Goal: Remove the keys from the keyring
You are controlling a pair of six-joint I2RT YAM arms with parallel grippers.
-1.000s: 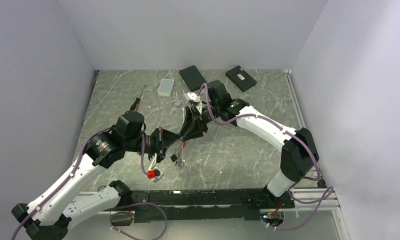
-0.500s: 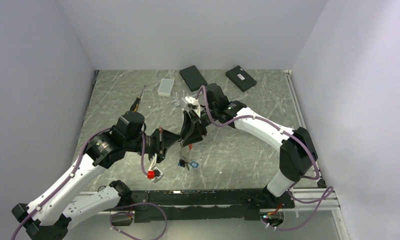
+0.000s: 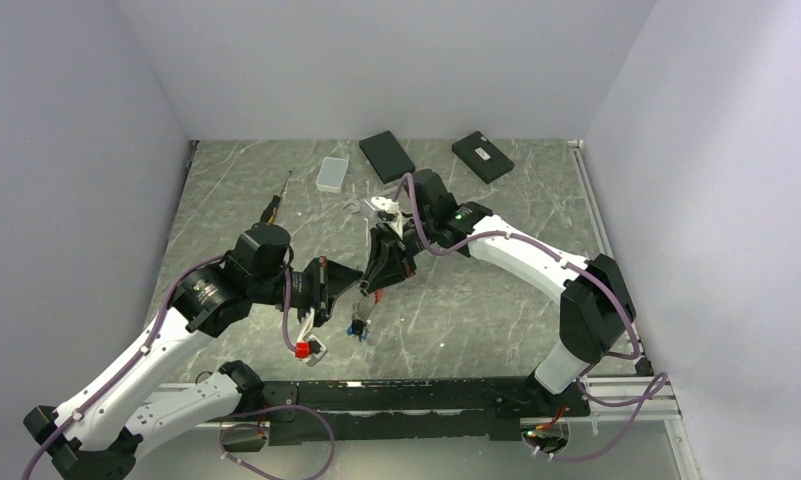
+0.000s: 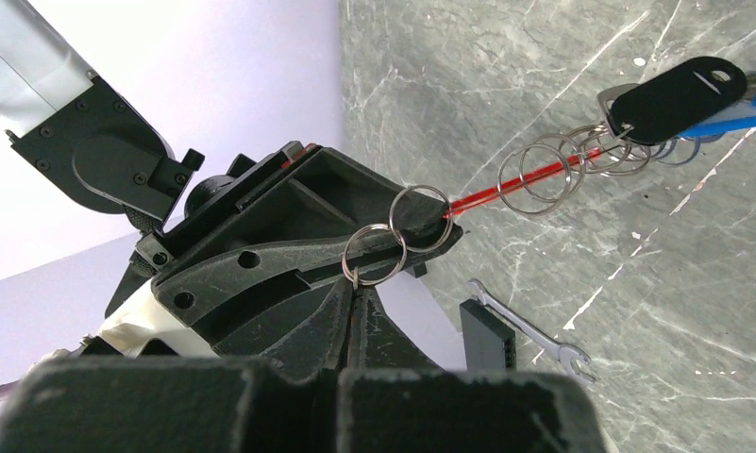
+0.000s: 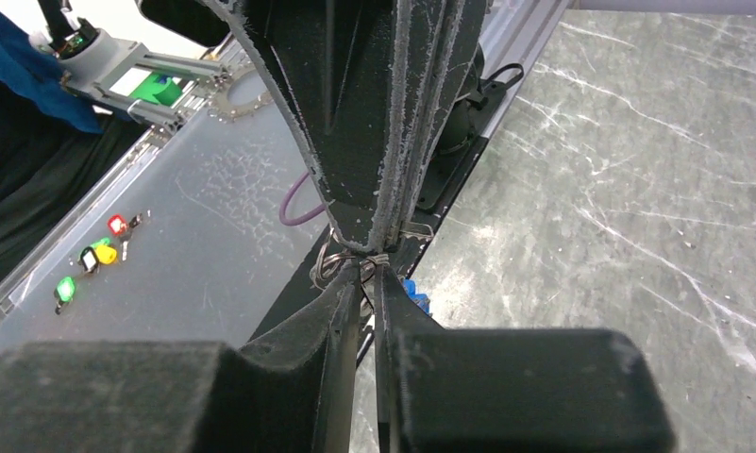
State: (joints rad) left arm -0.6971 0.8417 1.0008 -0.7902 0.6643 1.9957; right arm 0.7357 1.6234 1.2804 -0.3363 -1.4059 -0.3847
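Moved: swinging under the two grippers, the bunch of small blue-headed metal keys [image 3: 358, 327] now hangs a little further left than half a second ago; both arms are almost where they were.
Left gripper [image 4: 355, 291]: jaws closed, pinching the lower edge of a small grey split ring at the end of the chain.
Right gripper [image 5: 366, 274]: tip to tip with the left one, fingers drawn together on the next grey ring, where the red strand comes out.
Keyring [image 4: 478, 195]: a thin red strand with a string of thin grey metal rings, held off the grey marbled table [image 3: 476, 300] and pulled taut between the grippers and the hanging bunch.
Keys: at the far end of the strand, a black-headed key [image 4: 676, 94] and blue ones behind it, all threaded on the rings.
Done: I see several colour-headed keys lying loose on the grey surface beyond the black rail.
Left: by my reading the keys still on the rings have yet to be worked off.
Silver open-ended wrench [image 4: 529, 330]: flat on the table, apart from the work.
Dark-handled screwdriver [image 3: 276, 200]: further back on the left.
Translucent rectangular plastic box [image 3: 332, 174]: near the back wall; contents cannot be made out.
Flat black cases [image 3: 387, 155] and [image 3: 482, 156]: at the back, apparently closed, insides hidden.
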